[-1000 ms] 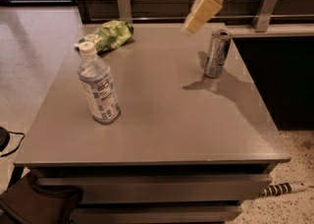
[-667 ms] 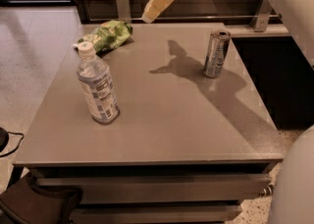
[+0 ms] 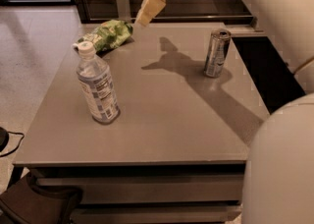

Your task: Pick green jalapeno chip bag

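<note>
The pincer (image 3: pixel 145 15) hovers just at two o'clock of the green jalapeno chip bag (image 3: pixel 109 35) on the desk (image 3: pixel 171 120); it is apart.

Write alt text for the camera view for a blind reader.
A robot arm's end effector hangs over the far edge of a grey table, just right of a green chip bag lying at the far left corner. A clear bottle stands upright on the left and a silver can on the right.

End effector (image 3: pixel 148 10) near green jalapeno chip bag (image 3: pixel 108 35); arm edge-cropped.
</note>
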Robot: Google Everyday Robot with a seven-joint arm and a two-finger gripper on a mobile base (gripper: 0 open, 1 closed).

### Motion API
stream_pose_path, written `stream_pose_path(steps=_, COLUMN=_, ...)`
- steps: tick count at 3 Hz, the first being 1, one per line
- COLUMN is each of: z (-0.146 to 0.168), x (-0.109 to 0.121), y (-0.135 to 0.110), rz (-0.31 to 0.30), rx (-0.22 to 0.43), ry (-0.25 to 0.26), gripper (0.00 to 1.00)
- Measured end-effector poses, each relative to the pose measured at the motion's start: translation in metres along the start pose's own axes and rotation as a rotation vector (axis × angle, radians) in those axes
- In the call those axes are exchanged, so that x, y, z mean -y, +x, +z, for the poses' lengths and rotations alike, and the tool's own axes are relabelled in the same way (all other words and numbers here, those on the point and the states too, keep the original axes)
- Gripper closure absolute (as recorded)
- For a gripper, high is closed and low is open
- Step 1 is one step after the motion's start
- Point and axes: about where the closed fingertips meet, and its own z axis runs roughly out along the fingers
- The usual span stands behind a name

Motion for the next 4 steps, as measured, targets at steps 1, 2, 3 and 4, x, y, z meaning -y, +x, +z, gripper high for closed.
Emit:
stream_pose_path(steps=1, z=0.059, x=-0.011, y=0.007, rz=0.034, rx=-0.006, ry=-0.058, gripper=0.00)
stream_pose_path(steps=2, z=0.100, x=-0.020, y=0.008, rz=0.042, rx=0.001, ry=-0.099, gripper=0.00)
stream_pose_path(steps=3, z=0.127, x=-0.029, y=0.003, rz=0.043, rx=0.017, ry=-0.129, gripper=0.00)
stream_pose_path(steps=4, z=0.152, x=-0.038, y=-0.004, rz=0.057, rx=0.050, ry=-0.157, gripper=0.00)
